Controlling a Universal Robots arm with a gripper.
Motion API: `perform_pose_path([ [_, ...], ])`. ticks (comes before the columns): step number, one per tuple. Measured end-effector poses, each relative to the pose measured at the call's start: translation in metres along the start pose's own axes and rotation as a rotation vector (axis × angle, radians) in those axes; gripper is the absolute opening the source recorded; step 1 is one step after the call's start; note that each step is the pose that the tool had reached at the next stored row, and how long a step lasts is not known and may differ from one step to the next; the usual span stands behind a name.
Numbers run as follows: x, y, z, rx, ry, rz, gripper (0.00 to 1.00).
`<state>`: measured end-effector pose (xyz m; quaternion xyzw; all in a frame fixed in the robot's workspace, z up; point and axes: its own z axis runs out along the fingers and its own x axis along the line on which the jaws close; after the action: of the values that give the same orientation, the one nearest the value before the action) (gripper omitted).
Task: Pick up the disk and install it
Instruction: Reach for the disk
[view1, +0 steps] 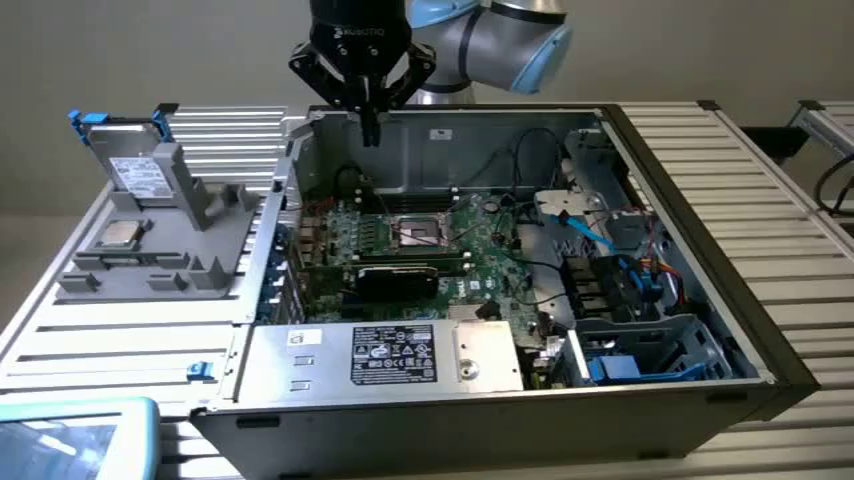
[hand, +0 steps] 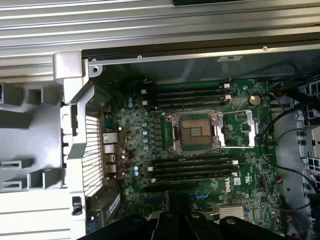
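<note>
Gripper (view1: 370, 132) closed on nothing above the open case, disk waiting off to the side.

Fingers pressed together and empty, it hangs over the back wall of the computer case (view1: 454, 150), looking down on the motherboard (hand: 150, 130) and its bare processor socket (hand: 195, 131). And the disk (view1: 138, 172), silver with a white label in a bright blue carrier, stands propped in the grey holder (view1: 203, 205) at the exterior view's left, well apart from the gripper, with a small processor chip (view1: 120, 233) lying just in front of it. By my reading the pick-up hasn't begun. Taking that disk would call for the jaws to part and line up on its edges without knocking the chip. Everything sits on a ribbed, pale metal bench (view1: 747, 170), with a plain grey wall behind.
</note>
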<state>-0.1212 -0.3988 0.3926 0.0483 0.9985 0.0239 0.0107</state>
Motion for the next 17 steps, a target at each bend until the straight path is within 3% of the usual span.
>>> perform_pose_path([
  [14,0.0,0.0,0.0,0.0002,-0.0004,0.007,0.11],
  [17,0.0044,-0.0004,-0.0001,0.0002,-0.0004,0.007,0.11],
])
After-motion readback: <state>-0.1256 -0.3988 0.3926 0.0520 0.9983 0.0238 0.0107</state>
